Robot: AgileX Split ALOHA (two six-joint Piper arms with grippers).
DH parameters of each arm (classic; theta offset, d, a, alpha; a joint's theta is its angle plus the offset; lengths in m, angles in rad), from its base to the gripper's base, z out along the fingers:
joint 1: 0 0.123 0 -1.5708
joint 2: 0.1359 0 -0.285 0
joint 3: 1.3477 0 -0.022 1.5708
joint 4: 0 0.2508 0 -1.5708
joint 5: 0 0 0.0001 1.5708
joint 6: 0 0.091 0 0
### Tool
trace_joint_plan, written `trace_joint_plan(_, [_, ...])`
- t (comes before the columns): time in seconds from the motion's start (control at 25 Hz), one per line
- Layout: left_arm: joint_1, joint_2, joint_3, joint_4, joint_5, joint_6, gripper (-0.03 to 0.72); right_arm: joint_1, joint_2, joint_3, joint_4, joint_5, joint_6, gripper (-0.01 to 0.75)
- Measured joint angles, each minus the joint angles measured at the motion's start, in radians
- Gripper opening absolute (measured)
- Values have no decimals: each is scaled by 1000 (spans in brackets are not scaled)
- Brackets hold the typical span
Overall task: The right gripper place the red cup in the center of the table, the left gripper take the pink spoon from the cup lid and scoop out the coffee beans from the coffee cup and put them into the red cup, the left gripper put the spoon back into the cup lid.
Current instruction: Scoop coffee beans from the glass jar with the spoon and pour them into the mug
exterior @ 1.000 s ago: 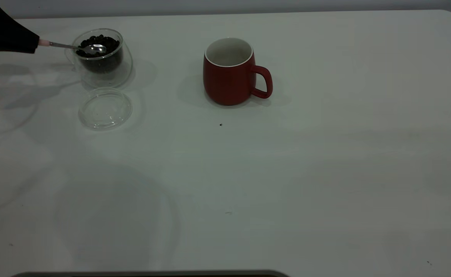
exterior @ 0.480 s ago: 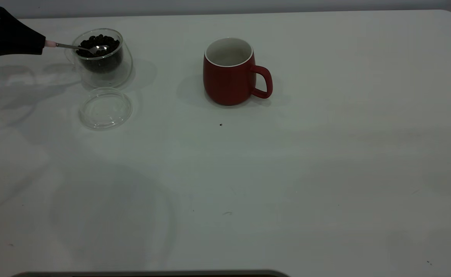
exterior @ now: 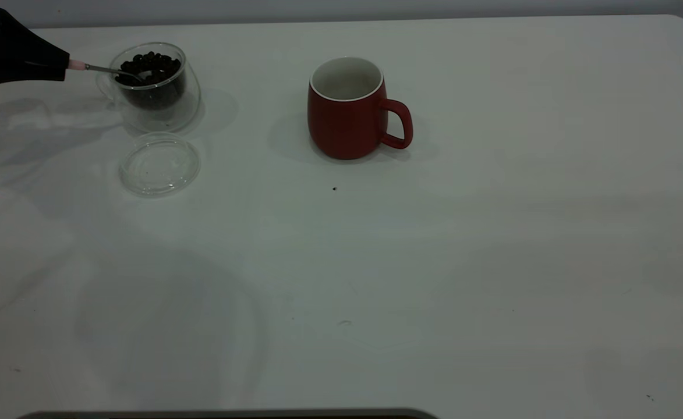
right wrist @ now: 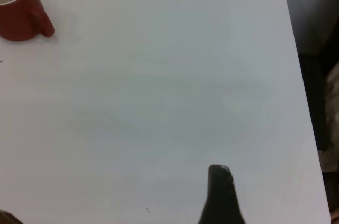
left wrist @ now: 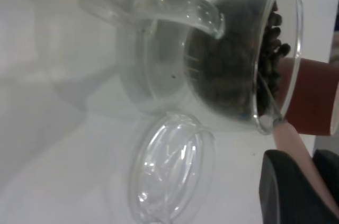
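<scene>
At the far left of the exterior view my left gripper is shut on the pale handle of the pink spoon. The spoon's silver neck crosses the rim of the glass coffee cup and its bowl is sunk among the coffee beans. In the left wrist view, the pink handle runs from my left gripper up to the cup's rim, with the beans behind the glass. The cup lid lies bare in front of the coffee cup. The red cup stands upright mid-table, handle to the right.
My right gripper hovers high over the bare table near its right edge, far from the red cup. Dark clutter sits beyond that table edge. A tiny dark speck lies in front of the red cup.
The left gripper has shifted slightly right toward the coffee cup, and the spoon's bowl, earlier shining above the beans, has sunk into them. Red cup and lid have not moved.
</scene>
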Motion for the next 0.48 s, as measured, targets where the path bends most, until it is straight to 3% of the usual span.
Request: trace_joint_plan(0.48, [11,0,0,-11,38,0,123,0,0,0,0,0,0,589])
